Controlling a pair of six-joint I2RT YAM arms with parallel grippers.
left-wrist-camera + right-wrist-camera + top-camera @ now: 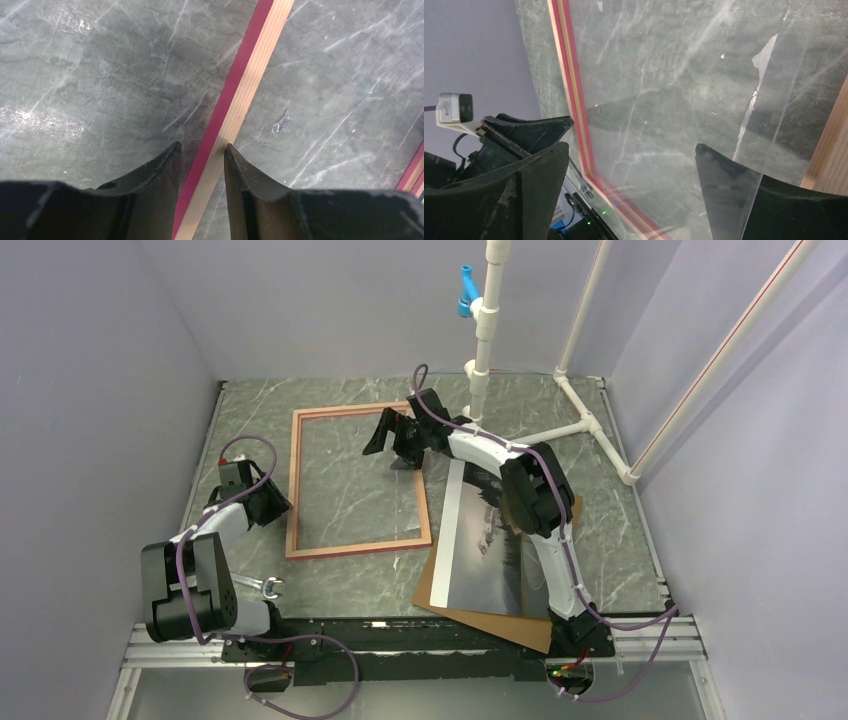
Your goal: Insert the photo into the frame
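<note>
Left jaws astride the frame (235,115) edge.

The grey-green marbled counter (600,530) carries a salmon-edged frame (360,546) lying flat toward its left side. Near the front right lies a brown backing board (505,627), skewed, with the photo (485,550) face up on top of it. A white pipe stand (590,425) rests at the far right, and a small metal piece (270,587) at the front left.
</note>
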